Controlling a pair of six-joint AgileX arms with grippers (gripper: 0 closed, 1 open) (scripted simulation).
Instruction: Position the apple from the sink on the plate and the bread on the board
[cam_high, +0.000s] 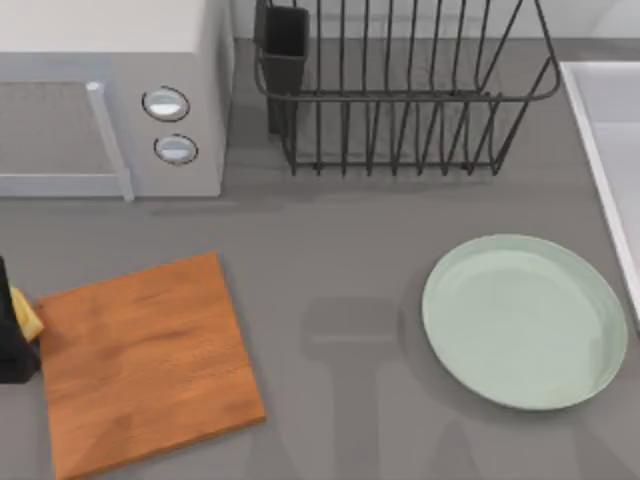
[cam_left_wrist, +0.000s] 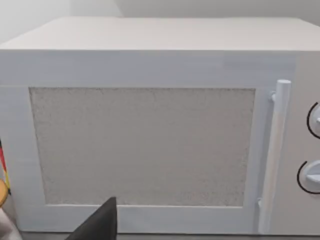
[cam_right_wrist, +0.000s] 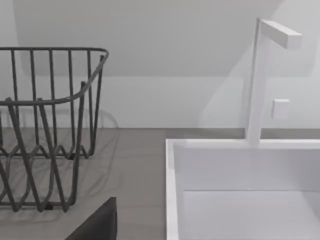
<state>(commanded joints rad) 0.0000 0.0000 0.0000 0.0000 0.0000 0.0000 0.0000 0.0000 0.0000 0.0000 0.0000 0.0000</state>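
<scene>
The bread (cam_high: 28, 317), a small yellow slice, lies tilted at the far left of the top view, just off the left edge of the wooden board (cam_high: 145, 365). A dark object (cam_high: 12, 335) is beside it, mostly cut off by the frame edge. The mint-green plate (cam_high: 525, 320) lies bare at the right. The white sink (cam_high: 600, 140) runs along the right edge, and its rim (cam_right_wrist: 172, 190) and basin wall sit close in the right wrist view. The apple is out of view. A dark part of my right gripper (cam_right_wrist: 97, 225) shows facing the sink.
A white microwave (cam_high: 110, 100) with two knobs stands at the back left, its door (cam_left_wrist: 142, 145) close in the left wrist view. A dark wire dish rack (cam_high: 400, 90) stands at the back centre. A white faucet (cam_right_wrist: 257, 80) rises behind the sink.
</scene>
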